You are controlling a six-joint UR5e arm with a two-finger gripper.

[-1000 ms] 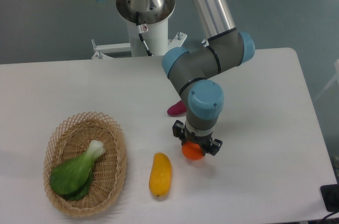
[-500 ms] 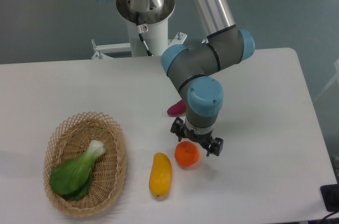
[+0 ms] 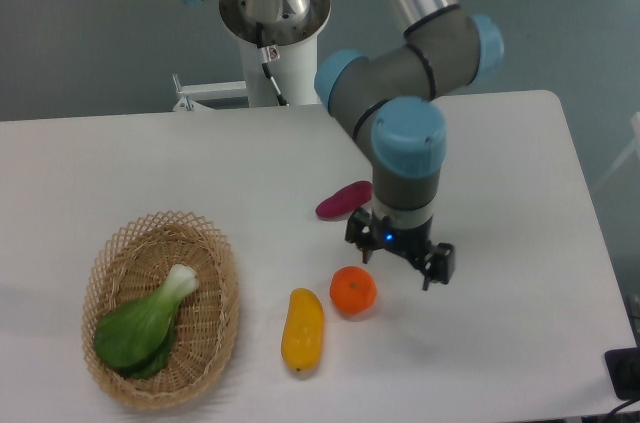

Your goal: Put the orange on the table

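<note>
One gripper: the gripper [image 3: 401, 265] hangs from the blue-capped wrist over the table, fingers spread apart and holding nothing; a small blue light shows on its body.
Orange: the orange [image 3: 353, 291] sits on the table just to the camera-left of the gripper and slightly nearer the front edge, clear of both fingers, resting alone on the white surface.
Table: the table [image 3: 520, 243] is white and matte with rounded corners; bare surface lies directly below the gripper and out to its camera-right.
Yellow fruit: the elongated yellow-orange fruit [image 3: 302, 329] lies lengthwise on the table, further camera-left of the gripper than the orange, close beside the orange but apart from it.
Purple vegetable: the purple oblong vegetable [image 3: 343, 199] lies behind the gripper and a little to its camera-left, partly screened by the wrist.
Basket: the woven wicker basket [image 3: 215, 253] stands well away to the gripper's camera-left.
Greens: a leafy green vegetable [image 3: 145, 323] with a pale stalk lies inside the basket.
Base: the arm's white pedestal [image 3: 272, 53] stands beyond the table's far edge, well behind the gripper.
</note>
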